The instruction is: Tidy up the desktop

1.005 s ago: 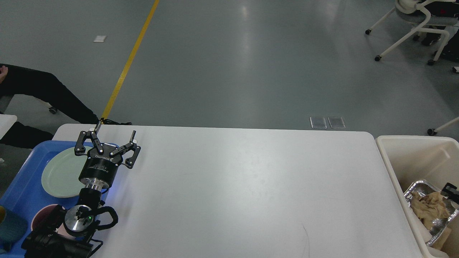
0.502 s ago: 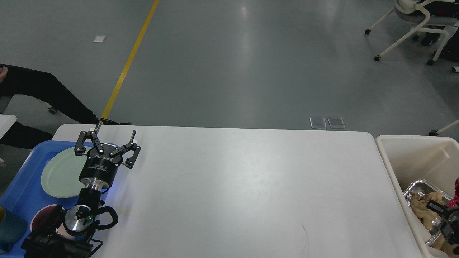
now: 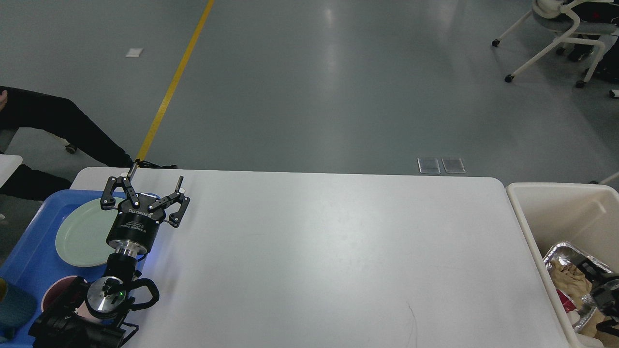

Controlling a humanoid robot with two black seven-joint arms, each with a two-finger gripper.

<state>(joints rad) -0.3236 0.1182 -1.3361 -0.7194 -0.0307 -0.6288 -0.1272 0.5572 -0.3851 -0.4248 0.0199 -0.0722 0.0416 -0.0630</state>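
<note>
1. Grey polished floor point(image 3: 309, 87) fills the background, with a yellow line point(image 3: 174, 79) running across it at upper left and a white wheeled chair point(image 3: 556, 34) at upper right.
2. White desktop point(image 3: 329, 256) spans the middle of the view, far edge with rounded corners; a thin dark mark point(image 3: 413, 321) shows near its front edge.
3. Blue tray point(image 3: 29, 261) sits at the desktop's left end; on it lie a pale green plate point(image 3: 80, 237) and a pinkish cup point(image 3: 55, 292), the cup partly hidden by the arm.
4. Left gripper point(image 3: 154, 182) sits over the tray's right edge and the plate, fingers spread wide, nothing between them.
5. Beige bin point(image 3: 551, 212) stands just beside the desktop's right end; inside are a foil container point(image 3: 561, 253) and crumpled brown paper point(image 3: 570, 282).
6. Right gripper point(image 3: 602, 292) is low inside the bin at the frame's right edge, dark and partly cut off; cannot tell how its fingers stand, possibly touching the foil.
7. Person's legs in black trousers point(image 3: 58, 125) are at far left, behind the tray.
</note>
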